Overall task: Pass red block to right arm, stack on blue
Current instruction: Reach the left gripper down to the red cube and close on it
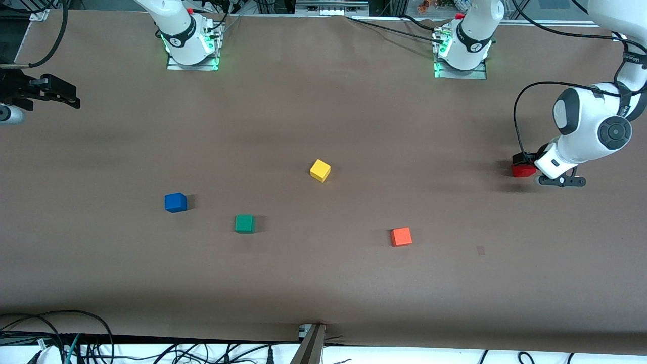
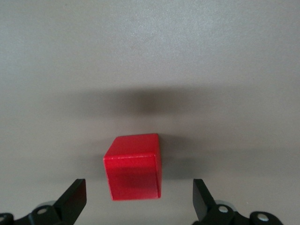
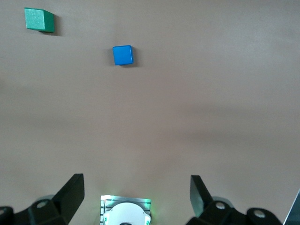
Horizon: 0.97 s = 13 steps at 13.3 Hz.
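One red block (image 2: pixel 133 166) sits between the spread fingers — left end effector (image 2: pixel 139 199) open.

A brown paper-covered table (image 1: pixel 323 116) fills the frame; black cables (image 1: pixel 60 338) tangle along the white lower edge, with soft shadows overhead.

The front view looks down from high across the surface (image 1: pixel 323 116) toward both bases. The left wrist view sits close above the red block (image 2: pixel 133 167), between its fingers (image 2: pixel 70 201). The right wrist view, higher up, shares the blue cube (image 3: pixel 123 55) and green cube (image 3: pixel 39 19) with the front view.
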Motion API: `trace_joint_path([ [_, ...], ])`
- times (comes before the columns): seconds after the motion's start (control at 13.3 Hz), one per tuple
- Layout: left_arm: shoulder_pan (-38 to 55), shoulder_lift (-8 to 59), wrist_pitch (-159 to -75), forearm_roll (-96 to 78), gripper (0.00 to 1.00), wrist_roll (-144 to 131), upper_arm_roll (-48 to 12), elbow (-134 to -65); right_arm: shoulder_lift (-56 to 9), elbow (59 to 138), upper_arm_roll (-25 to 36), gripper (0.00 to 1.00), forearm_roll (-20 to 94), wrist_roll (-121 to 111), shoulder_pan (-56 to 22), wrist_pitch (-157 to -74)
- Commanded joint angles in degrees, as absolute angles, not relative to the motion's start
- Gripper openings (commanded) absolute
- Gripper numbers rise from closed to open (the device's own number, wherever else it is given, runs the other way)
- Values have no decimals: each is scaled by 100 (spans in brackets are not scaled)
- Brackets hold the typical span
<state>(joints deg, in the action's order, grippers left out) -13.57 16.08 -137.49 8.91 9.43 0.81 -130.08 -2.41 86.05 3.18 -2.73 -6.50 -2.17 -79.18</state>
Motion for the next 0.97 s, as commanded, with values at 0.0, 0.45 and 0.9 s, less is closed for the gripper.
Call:
trace_joint_path([
  [0.0,-1494,1652,-14228,1037,100,1020,44,-13271,-316,8429,316,100,-185,-677,-167,-7866],
  [0.45,-1608,1977,-14685,1046,100,1046,44,-13280,-360,8438,308,100,-158,-677,-176,-7875],
  [0.9,-1661,1987,-14722,1046,33,1133,35,-13315,-369,8438,308,100,-35,-633,-176,-7884],
])
